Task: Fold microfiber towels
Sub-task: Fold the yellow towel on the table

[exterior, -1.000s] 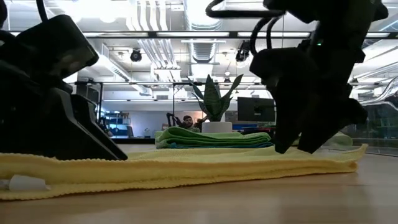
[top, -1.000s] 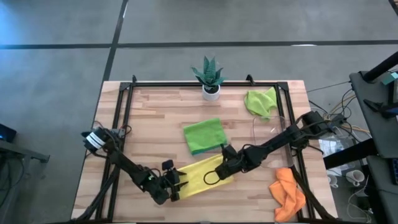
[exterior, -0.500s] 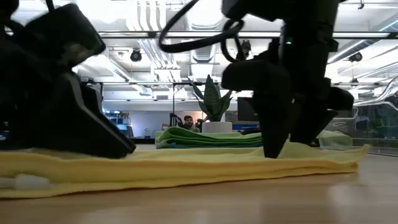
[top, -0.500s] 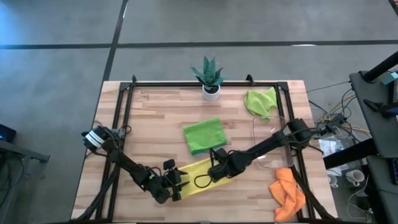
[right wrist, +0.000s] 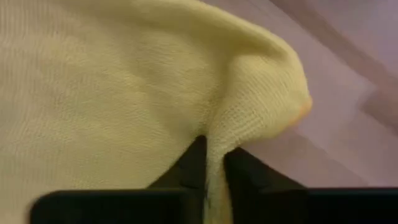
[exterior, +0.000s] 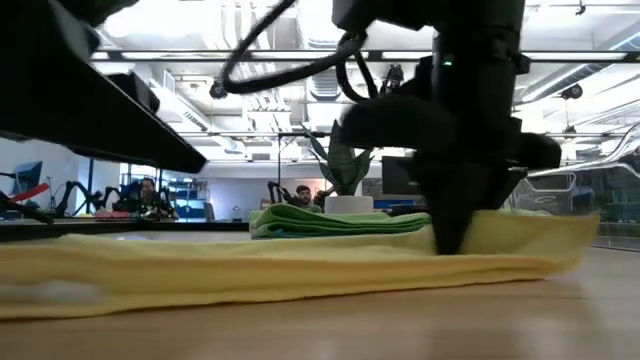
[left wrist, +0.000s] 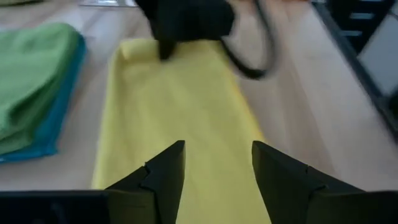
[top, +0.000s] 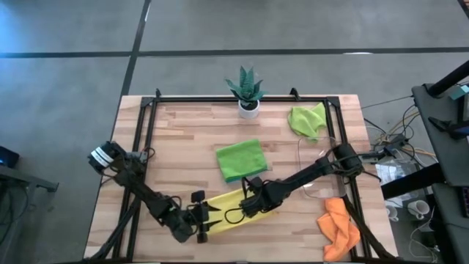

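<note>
Right gripper (right wrist: 212, 163) pinched on yellow towel (top: 231, 207) w/ a thin fold (looks shallow): lift slow, carry over evenly. Left gripper (left wrist: 214, 163) hovers part-open, holding nothing.

Yellow towel (top: 236, 203) folded into a strip at table front, green towel (top: 239, 158) folded at centre, second green (top: 306, 119) and orange (top: 340, 227) crumpled at right

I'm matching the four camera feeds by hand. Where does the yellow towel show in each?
High view: yellow towel, near edge, between both grippers.
Low view: wide flat band across the foreground.
Left wrist view: centre.
Right wrist view: left and centre.
Shared landmark: right gripper pinching it.
</note>
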### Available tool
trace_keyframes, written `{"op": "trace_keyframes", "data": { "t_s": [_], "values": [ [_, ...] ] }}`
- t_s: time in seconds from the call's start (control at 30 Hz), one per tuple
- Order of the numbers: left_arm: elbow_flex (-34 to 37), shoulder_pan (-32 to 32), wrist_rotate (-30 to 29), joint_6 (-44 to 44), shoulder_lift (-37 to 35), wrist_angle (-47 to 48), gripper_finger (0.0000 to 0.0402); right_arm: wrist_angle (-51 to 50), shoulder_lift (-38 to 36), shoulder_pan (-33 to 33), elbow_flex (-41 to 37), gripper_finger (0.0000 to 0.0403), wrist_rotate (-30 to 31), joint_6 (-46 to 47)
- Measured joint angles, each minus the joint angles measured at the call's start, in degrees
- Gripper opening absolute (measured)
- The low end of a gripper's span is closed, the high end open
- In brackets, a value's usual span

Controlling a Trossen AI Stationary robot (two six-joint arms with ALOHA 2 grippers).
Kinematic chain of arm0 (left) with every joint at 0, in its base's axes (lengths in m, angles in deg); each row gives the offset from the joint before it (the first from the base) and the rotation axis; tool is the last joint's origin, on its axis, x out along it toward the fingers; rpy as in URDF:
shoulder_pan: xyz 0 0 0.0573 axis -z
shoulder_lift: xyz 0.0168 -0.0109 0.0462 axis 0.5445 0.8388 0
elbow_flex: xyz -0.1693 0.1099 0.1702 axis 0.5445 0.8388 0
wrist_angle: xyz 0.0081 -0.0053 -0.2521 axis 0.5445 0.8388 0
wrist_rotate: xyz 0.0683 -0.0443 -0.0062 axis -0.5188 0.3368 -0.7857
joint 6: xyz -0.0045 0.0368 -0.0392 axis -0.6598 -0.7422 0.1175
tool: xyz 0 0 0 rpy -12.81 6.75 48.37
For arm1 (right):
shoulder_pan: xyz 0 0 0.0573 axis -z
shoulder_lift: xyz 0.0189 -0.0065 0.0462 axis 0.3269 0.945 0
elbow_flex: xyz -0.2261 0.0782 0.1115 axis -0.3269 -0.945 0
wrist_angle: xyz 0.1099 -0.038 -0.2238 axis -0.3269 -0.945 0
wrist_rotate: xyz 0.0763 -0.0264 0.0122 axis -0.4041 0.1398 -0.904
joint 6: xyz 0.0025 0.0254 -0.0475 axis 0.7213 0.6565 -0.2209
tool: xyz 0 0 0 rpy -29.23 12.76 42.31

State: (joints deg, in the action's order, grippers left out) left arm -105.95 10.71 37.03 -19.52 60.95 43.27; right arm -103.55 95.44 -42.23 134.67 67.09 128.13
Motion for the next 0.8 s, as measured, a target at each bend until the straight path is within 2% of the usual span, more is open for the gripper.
{"op": "trace_keyframes", "data": {
  "t_s": [0.07, 0.23, 0.5, 0.6, 0.63, 0.7, 0.8],
  "values": [
    [0.1, 0.1, 1.4, 0.0, 0.0, 0.1, 0.0171, -4.4, -1.2, 0.4, -0.4, 0.0018, -1.1, -1.6],
    [0.0, -1.4, 1.2, 0.1, 1.9, -0.5, 0.0171, -13.9, -5.7, 1.6, -0.4, 0.0014, -3.3, -4.1],
    [-2.9, -6.9, 0.9, 0.9, 7.0, -3.4, 0.0171, -13.9, -7.7, 1.8, -0.3, 0.0013, -3.0, -10.3],
    [-4.2, -11.4, 2.1, -6.2, 6.7, -3.8, 0.0171, -13.3, -7.6, 1.7, -0.3, 0.0013, -3.0, -12.0],
    [-4.7, -13.6, 4.2, -9.1, 6.7, -3.6, 0.0171, -13.0, -7.7, 1.7, -0.3, 0.0013, -2.8, -12.4],
    [-6.0, -18.0, 12.5, -13.0, 6.7, -3.5, 0.0171, -12.9, -8.1, 1.5, -0.3, 0.0013, -2.8, -12.8],
    [-7.8, -23.1, 21.7, -15.0, 8.3, -5.0, 0.0171, -13.0, -9.3, 1.0, -0.3, 0.0013, -2.4, -13.5]
  ]
}}
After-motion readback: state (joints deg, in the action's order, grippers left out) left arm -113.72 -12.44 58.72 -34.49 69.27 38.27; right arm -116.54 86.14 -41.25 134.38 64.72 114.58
